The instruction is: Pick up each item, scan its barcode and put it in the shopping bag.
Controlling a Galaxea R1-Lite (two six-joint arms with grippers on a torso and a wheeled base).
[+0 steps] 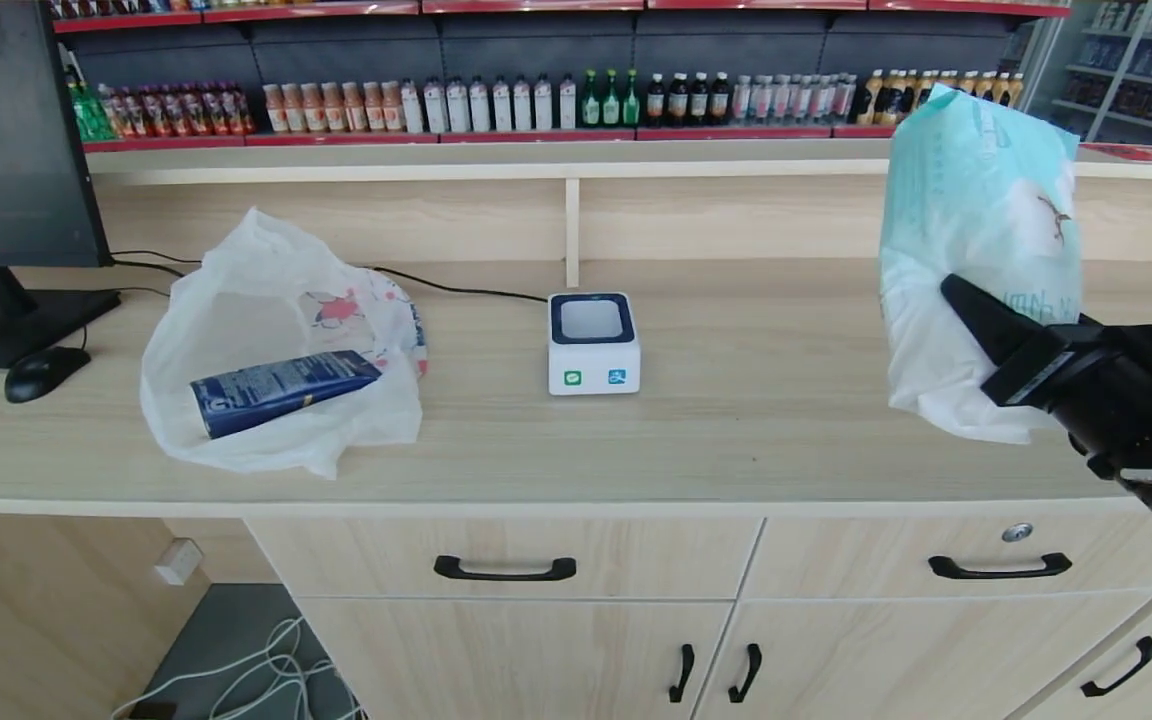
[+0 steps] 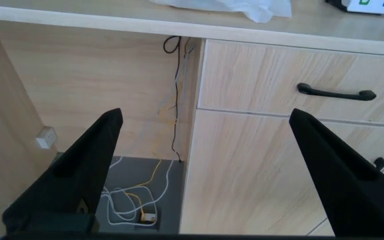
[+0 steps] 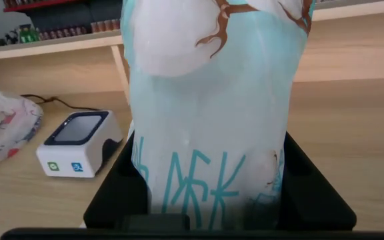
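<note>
A white cube scanner [image 1: 593, 343] sits at centre. At nine o'clock, a translucent white plastic shopping bag [image 1: 266, 300] holds a dark blue pack [image 1: 281, 390]. At three o'clock, the black right gripper [image 1: 986, 320] clamps a teal-and-white plastic packet [image 1: 976, 200].

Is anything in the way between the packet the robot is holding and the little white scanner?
No. The right gripper grips the teal packet at the counter's right side, and only bare countertop lies between it and the scanner.

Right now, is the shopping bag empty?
No, a dark blue packet lies in the open mouth of the shopping bag on the counter.
</note>
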